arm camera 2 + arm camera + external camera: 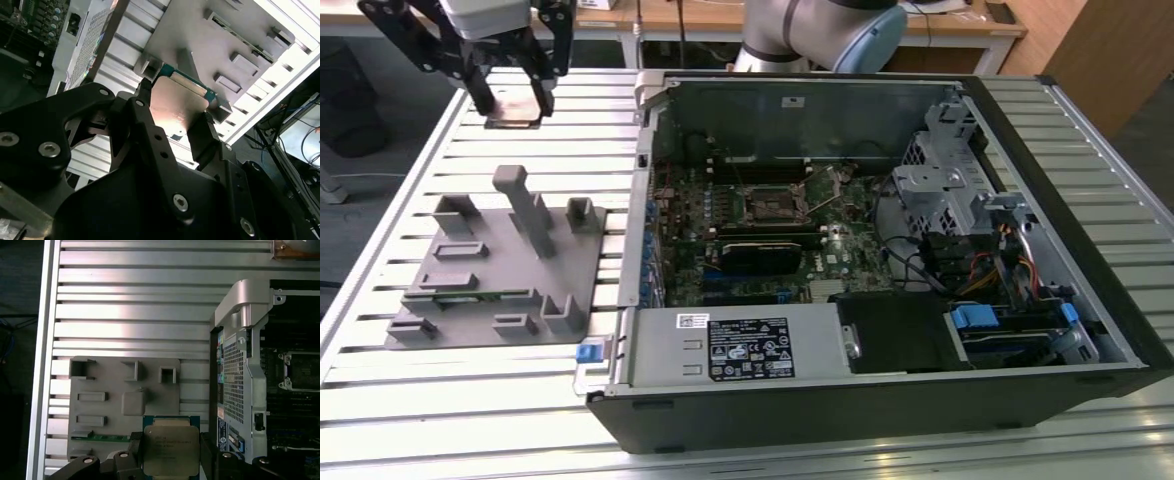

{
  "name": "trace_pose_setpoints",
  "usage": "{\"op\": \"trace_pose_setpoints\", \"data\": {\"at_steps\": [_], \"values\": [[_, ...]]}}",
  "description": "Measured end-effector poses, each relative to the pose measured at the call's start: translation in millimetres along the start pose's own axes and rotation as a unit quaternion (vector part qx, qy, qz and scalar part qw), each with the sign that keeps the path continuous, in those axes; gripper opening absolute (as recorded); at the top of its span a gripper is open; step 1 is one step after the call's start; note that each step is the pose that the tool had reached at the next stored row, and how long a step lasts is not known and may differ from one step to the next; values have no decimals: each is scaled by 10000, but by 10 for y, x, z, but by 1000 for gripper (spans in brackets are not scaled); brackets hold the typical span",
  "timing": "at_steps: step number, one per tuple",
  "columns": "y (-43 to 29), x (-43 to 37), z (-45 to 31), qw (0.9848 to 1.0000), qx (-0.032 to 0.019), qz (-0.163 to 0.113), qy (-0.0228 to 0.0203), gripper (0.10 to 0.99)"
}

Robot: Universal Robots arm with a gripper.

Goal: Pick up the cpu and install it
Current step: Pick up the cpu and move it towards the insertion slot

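While tight on cpu (pixel 169 449), claw (pixel 514 106) above slotted aluminium table (pixel 587 125).

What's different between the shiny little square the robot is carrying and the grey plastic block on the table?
The cpu is a small thin square with a shiny metal top; the grey fixture is far larger, matte, with upright posts. The cpu is clamped between the fingers, lifted off the table; the grey fixture lies flat on it. Both are outside the open computer case.

one cpu (pixel 170 452), one grey fixture (pixel 500 290), one computer case (pixel 854 430).
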State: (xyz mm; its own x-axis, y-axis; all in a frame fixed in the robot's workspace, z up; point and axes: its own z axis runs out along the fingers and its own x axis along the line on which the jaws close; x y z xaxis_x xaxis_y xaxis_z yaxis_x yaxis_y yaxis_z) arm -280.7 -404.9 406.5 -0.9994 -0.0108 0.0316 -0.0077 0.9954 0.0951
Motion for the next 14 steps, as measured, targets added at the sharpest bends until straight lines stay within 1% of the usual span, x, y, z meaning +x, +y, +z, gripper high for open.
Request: {"op": "trace_pose_setpoints", "data": {"at_steps": [14], "values": [[-5, -401, 1, 10000, 0, 6, 54, 541]]}}
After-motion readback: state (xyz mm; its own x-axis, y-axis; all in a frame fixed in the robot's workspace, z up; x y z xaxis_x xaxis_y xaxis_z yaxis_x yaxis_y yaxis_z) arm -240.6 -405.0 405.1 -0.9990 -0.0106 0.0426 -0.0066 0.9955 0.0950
